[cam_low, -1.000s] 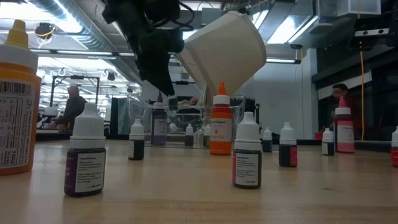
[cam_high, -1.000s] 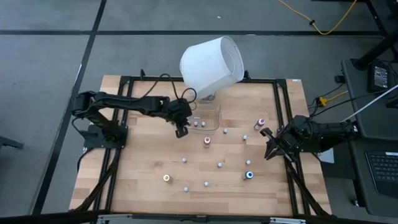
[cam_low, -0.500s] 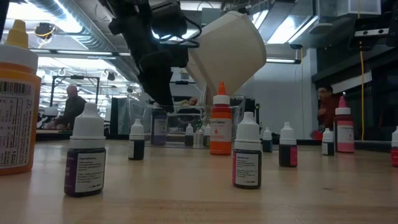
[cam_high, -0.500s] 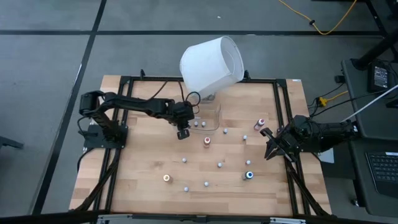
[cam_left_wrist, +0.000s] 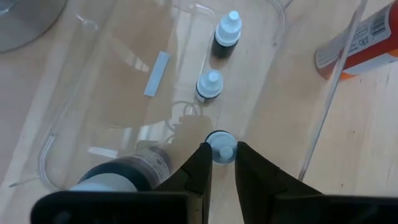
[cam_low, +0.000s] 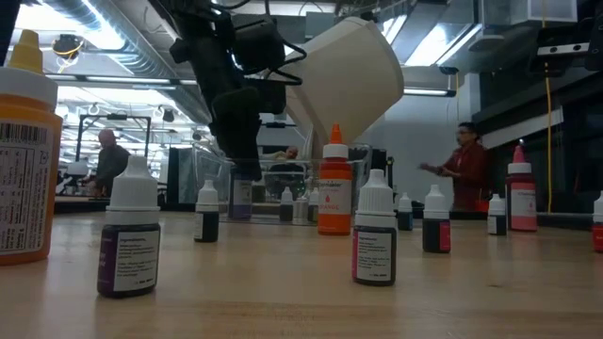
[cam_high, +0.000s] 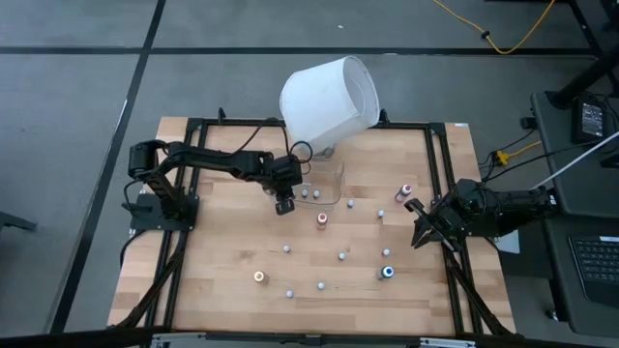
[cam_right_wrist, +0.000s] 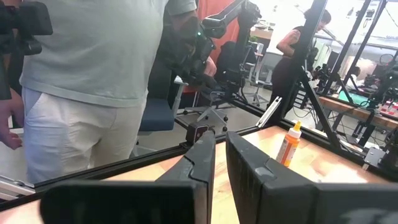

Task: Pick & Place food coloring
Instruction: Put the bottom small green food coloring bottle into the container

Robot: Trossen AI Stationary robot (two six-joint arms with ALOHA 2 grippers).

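Note:
Small food coloring bottles stand scattered on the wooden table (cam_high: 222, 251), among them an orange-capped one (cam_high: 321, 219), a blue-capped one (cam_high: 388, 272) and a pink-capped one (cam_high: 405, 190). My left gripper (cam_high: 283, 203) hangs over the near left end of the clear tray (cam_high: 324, 179), shut on a small white-capped bottle (cam_left_wrist: 221, 149). Inside the tray two more bottles (cam_left_wrist: 209, 84) stand upright and so does a dark one (cam_left_wrist: 124, 173). My right gripper (cam_high: 418, 232) waits slightly open at the table's right edge, holding nothing. My left gripper pinches the white-capped bottle at its cap end (cam_left_wrist: 216, 142) between its two fingers (cam_left_wrist: 202, 165). The fingers come steeply from above, slanting down. The bottle stands upright under them over the tray; whether its base rests on the tray floor is hidden.
A big white lampshade (cam_high: 329, 97) leans over the far edge behind the tray. A tall orange bottle (cam_low: 334, 184) stands near the tray. A black frame (cam_high: 435, 155) runs round the table. People (cam_low: 466, 174) move in the room beyond.
My left gripper has sunk toward the clear tray, still shut on the white-capped bottle, which has stayed upright. A person in the room behind has walked toward the left.

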